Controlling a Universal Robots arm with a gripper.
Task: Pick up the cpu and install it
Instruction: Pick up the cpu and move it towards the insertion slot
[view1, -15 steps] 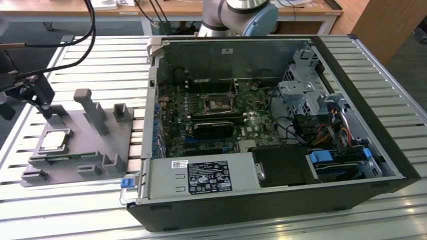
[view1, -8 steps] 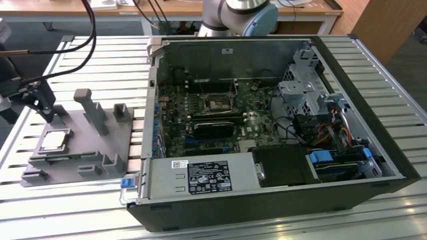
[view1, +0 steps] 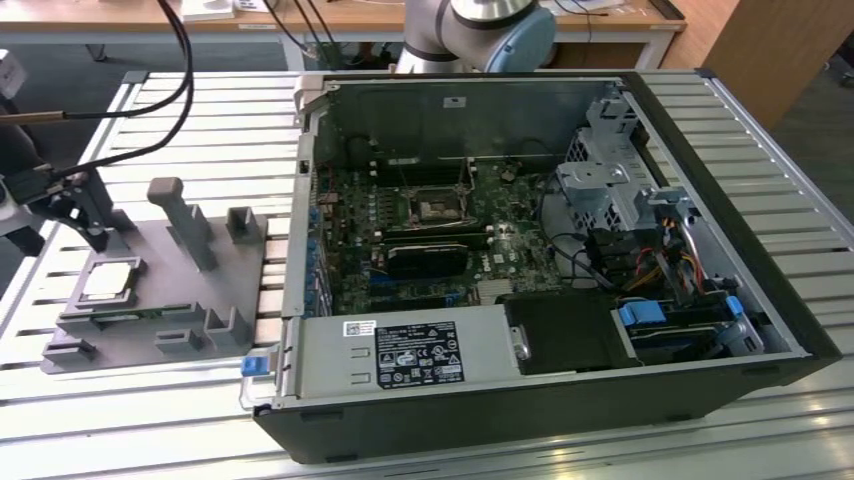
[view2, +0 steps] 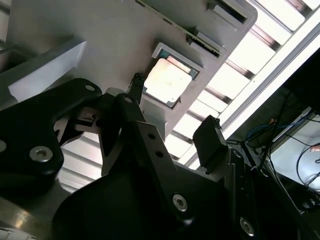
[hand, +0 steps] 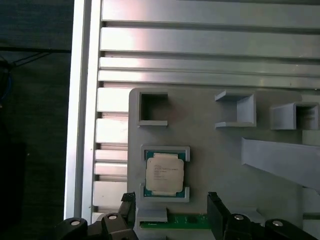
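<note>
The cpu (hand: 164, 174) was a thin flat square with a matte silvery-grey metal lid and a pale rim. It lay flat in a raised square nest on the grey holder (hand: 210, 155). The holder was a matte plastic plate with boxy open pockets and upright posts. It sat on a desk (hand: 200, 40) of long ribbed aluminium slats. A long thin green memory stick (hand: 187, 220) lay in a slot just beside the nest.

The claw (hand: 171, 201) was open and held nothing. Its two black angular fingers (hand: 216, 207) were spread wider than the cpu and clear of it, over the nest edge nearest the stick. The second wrist view showed black linkage plates with round bolt heads, and the cpu (view2: 167, 80) glinted beyond the tips, untouched.

In the exterior view the holder (view1: 200, 300) sat at 9 o'clock, with the cpu (view1: 110, 281) near its 9 o'clock edge. The claw's dark body hung over its 10 o'clock corner, wrist pointing down. The arm (view1: 481, 30), rounded pale grey and blue, rose at 12 o'clock. Black cables (view1: 180, 80) draped from 12 toward 9.

An open black computer case (view1: 747, 330) lay on its side from centre to 3 o'clock. Inside it were a green motherboard (view1: 514, 240), a black square socket (view1: 438, 208) with a metal frame near centre, and a grey metal power supply (view1: 387, 350) at 6 o'clock.
</note>
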